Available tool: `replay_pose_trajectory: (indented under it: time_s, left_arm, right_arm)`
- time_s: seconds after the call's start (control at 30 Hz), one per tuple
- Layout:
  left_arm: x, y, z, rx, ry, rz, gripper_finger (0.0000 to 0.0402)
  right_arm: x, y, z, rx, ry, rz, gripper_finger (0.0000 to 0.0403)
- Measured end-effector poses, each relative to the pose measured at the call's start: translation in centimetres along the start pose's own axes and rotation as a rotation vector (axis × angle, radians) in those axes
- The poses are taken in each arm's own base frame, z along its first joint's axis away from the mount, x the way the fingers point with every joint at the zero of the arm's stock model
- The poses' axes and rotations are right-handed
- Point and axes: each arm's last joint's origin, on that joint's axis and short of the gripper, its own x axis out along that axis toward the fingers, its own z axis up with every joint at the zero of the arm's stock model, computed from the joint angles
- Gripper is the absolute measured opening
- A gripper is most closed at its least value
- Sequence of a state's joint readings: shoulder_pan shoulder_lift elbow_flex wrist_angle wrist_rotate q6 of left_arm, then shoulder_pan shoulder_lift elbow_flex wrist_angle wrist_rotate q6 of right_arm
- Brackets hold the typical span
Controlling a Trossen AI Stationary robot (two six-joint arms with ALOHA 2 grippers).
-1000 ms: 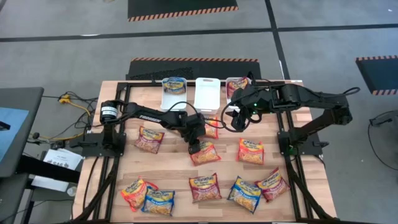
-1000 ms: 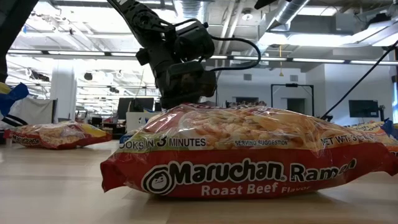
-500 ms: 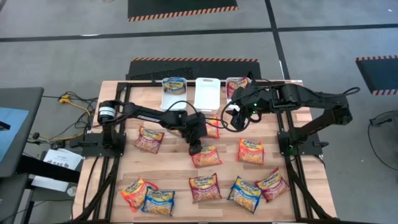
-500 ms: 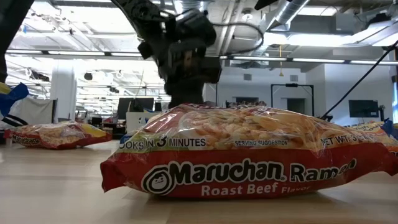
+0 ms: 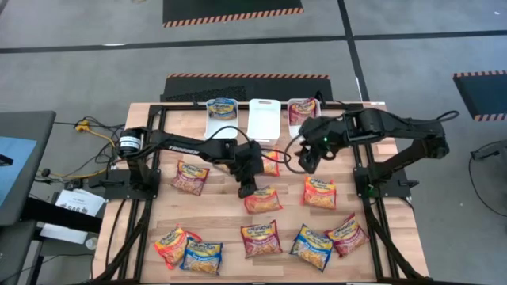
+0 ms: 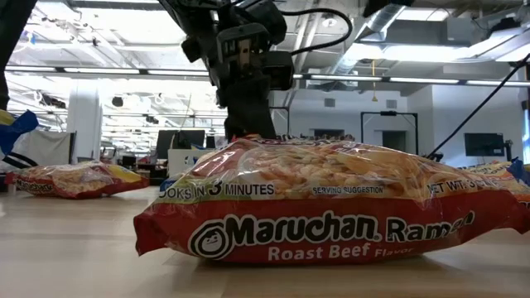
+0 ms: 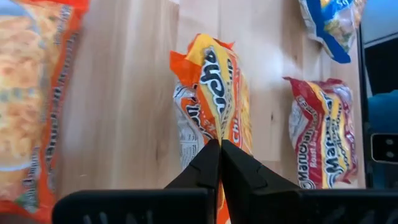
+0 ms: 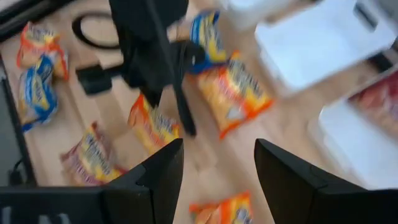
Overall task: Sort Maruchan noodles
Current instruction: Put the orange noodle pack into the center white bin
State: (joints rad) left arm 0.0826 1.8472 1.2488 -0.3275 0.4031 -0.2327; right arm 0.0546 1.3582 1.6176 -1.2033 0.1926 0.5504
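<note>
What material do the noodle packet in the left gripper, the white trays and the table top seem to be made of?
The orange noodle packet pinched in the left gripper looks like thin glossy plastic film: it crinkles and shines. The white trays seem to be smooth moulded plastic, plain with rounded corners, though the look leaves this open. The table top appears to be light wood with visible planks and grain.

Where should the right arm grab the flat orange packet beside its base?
Probably pinch the orange packet at the thin end seam on the edge nearest the right gripper, coming straight down. It lies flat and looks too wide and low to straddle across the middle. No other packet touches it, so that edge is clear, and the open gripper still hangs well above it.
</note>
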Motion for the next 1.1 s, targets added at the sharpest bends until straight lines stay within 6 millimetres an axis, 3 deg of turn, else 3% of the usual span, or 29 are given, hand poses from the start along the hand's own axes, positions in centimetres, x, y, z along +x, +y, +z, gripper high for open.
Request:
replay_pose_trajectory:
  time_s: [0.3,0.7,0.9,1.1]
  left_arm:
    - [0.1,-0.1,0.0,0.008,0.003,-0.011,0.0]
    - [0.2,-0.2,-0.1,0.007,0.007,-0.022,0.0]
    - [0.2,-0.2,-0.1,0.006,0.007,-0.021,0.0]
    - [0.2,-0.2,-0.1,0.005,0.007,-0.021,0.0]
  right_arm:
    - [1.7,3.6,-4.9,-0.001,0.106,-0.026,0.0223]
    - [8.3,5.5,-10.6,-0.02,0.096,0.035,0.0223]
    - [12.1,5.0,-13.2,-0.01,0.038,0.1,0.0223]
    - [15.1,3.6,-13.8,-0.037,-0.057,0.205,0.0223]
